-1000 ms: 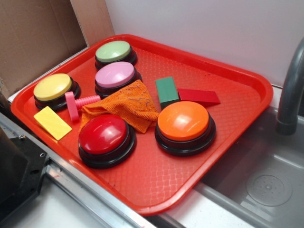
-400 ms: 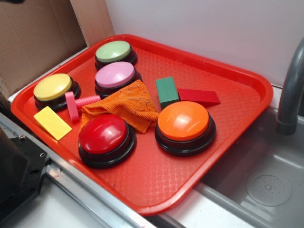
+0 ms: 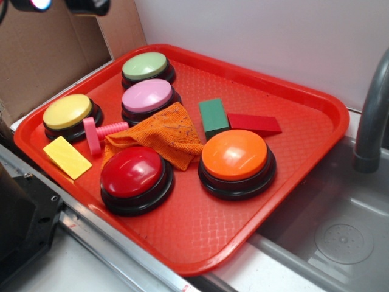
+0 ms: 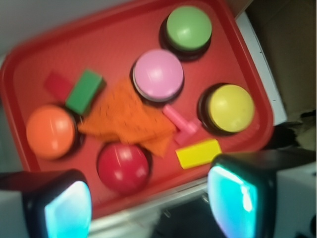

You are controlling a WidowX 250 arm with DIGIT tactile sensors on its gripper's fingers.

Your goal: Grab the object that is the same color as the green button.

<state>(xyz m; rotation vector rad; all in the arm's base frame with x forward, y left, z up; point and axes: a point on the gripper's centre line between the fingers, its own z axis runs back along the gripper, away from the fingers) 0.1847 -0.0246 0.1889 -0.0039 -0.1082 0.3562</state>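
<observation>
View: I'm looking down from high above the red tray [image 4: 237, 59], slightly blurred.
Gripper [image 4: 148, 206]: my two fingers sit at the bottom corners, wide apart, nothing between them.
Green block [image 4: 84, 91]: lying tilted, touching the orange cloth [image 4: 126, 119], with the red wedge [image 4: 57, 85] just beside it.
Green button [image 4: 188, 28]: at the tray's far end, next to the pink button [image 4: 158, 75].
Other buttons: I see the yellow button [image 4: 231, 108], orange button [image 4: 50, 131] and red button [image 4: 123, 167].
Small pieces: pink peg [image 4: 181, 124] lies just above the yellow tile [image 4: 198, 153].
</observation>
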